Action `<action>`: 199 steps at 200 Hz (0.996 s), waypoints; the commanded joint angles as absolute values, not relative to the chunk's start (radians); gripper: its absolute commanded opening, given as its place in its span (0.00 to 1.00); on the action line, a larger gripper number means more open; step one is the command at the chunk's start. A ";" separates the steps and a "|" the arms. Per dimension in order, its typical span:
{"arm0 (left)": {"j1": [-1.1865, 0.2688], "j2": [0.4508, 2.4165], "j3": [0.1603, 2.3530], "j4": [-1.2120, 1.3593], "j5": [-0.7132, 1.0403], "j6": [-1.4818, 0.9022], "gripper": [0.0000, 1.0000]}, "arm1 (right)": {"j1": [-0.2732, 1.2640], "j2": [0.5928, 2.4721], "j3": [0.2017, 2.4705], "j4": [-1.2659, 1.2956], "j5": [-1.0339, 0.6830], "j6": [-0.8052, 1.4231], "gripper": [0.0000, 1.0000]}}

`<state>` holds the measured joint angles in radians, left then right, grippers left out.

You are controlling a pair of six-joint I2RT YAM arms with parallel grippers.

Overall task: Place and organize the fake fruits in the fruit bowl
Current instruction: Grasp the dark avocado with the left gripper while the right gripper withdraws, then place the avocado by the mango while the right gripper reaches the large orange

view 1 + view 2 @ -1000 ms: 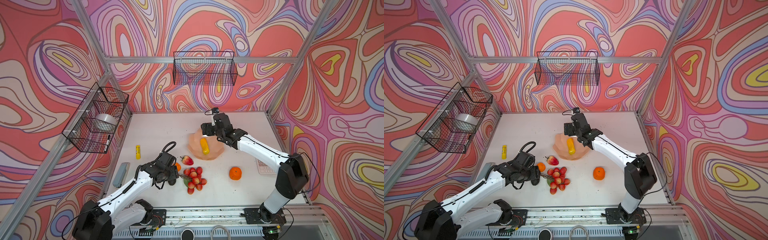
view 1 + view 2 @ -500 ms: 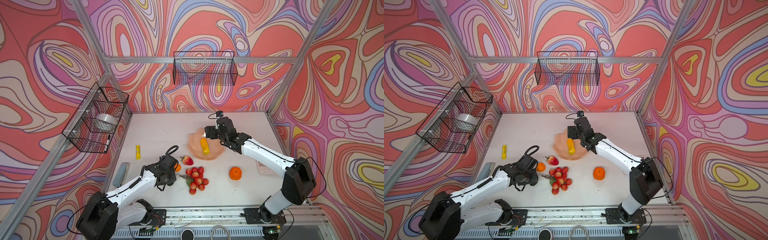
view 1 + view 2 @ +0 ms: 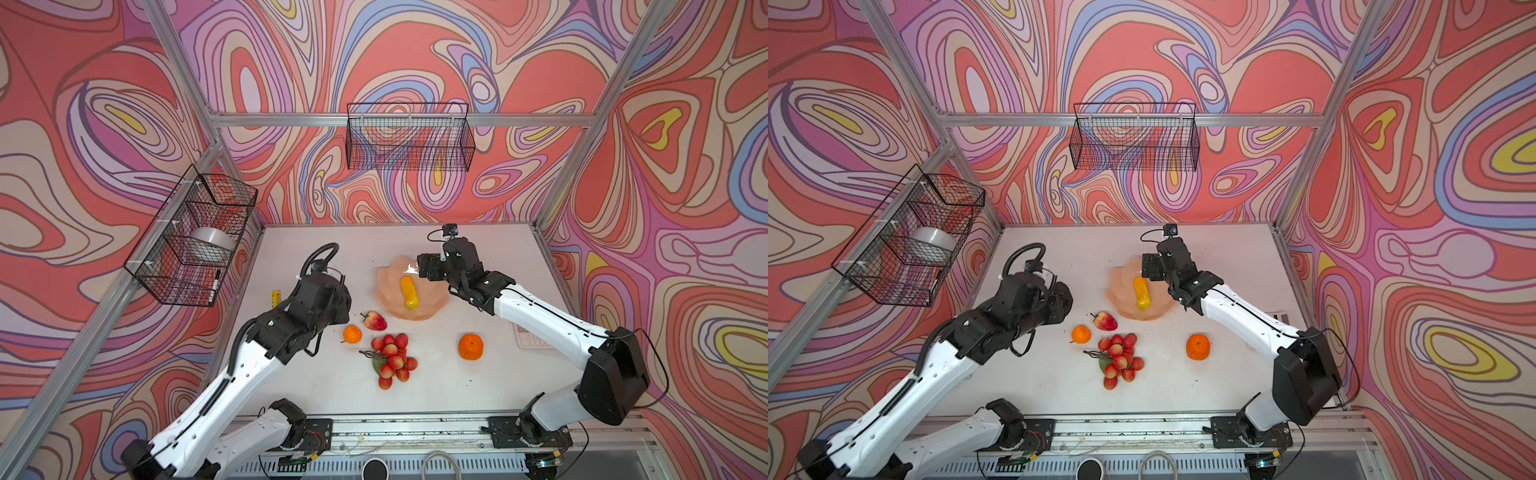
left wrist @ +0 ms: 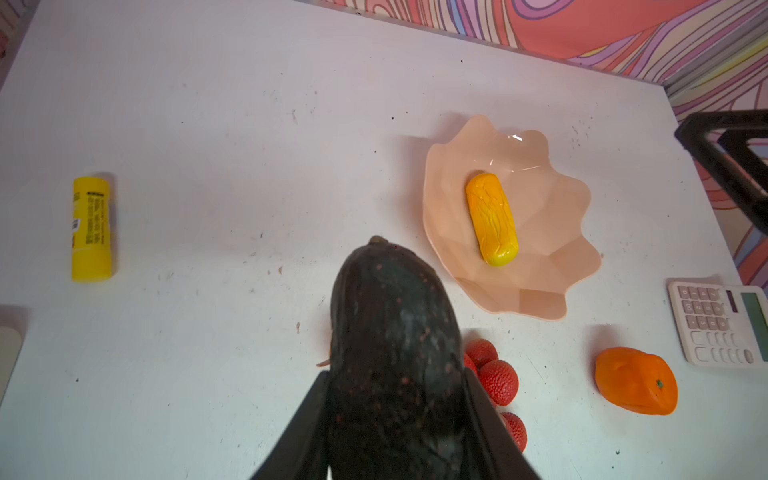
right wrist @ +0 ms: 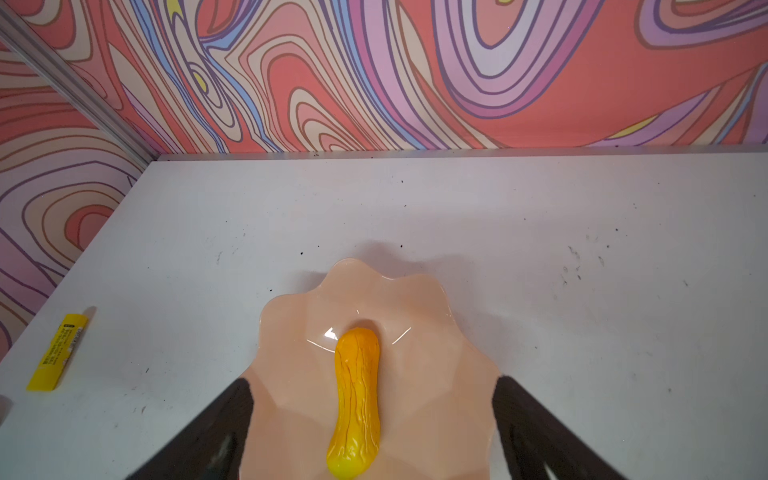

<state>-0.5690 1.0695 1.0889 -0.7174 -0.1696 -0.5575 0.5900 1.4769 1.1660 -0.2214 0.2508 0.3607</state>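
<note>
My left gripper (image 4: pixel 395 374) is shut on the dark avocado (image 4: pixel 390 332), held above the table left of the strawberry (image 3: pixel 375 321); in the top right view the avocado shows at the gripper's fingertips. The peach fruit bowl (image 3: pixel 390 291) (image 4: pixel 540 232) holds the yellow-orange elongated fruit (image 3: pixel 409 292) (image 5: pixel 357 395). My right gripper (image 5: pixel 372 386) (image 3: pixel 424 266) hangs open over the bowl's far right rim, holding nothing. On the table lie a small orange (image 3: pixel 352 334), a bunch of red berries (image 3: pixel 392 359) and a large orange (image 3: pixel 471 346).
A yellow tube (image 3: pixel 275 298) lies near the left wall. A white calculator (image 3: pixel 530 336) sits at the right edge under my right arm. Black wire baskets hang on the back wall (image 3: pixel 409 137) and left wall (image 3: pixel 191 241), the left one holding a white bowl-like object (image 3: pixel 212 241).
My left gripper has shut on the avocado, lifted it off the table and drawn back from the small orange. My right gripper has shifted slightly right over the bowl.
</note>
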 commanded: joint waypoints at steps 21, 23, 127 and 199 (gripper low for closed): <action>-0.573 1.519 1.276 -0.543 -0.007 -0.485 0.33 | 0.534 1.302 1.017 -0.268 0.280 0.425 0.98; -0.573 1.534 1.283 -0.536 -0.003 -0.488 0.33 | 0.532 1.291 1.009 -0.268 0.278 0.427 0.98; -0.599 2.021 1.633 -0.609 0.036 -0.535 0.31 | 0.504 1.126 0.858 -0.563 0.299 0.544 0.98; -0.612 2.047 1.580 -0.557 0.048 -0.588 0.42 | 0.503 1.165 0.774 -0.649 0.189 0.637 0.97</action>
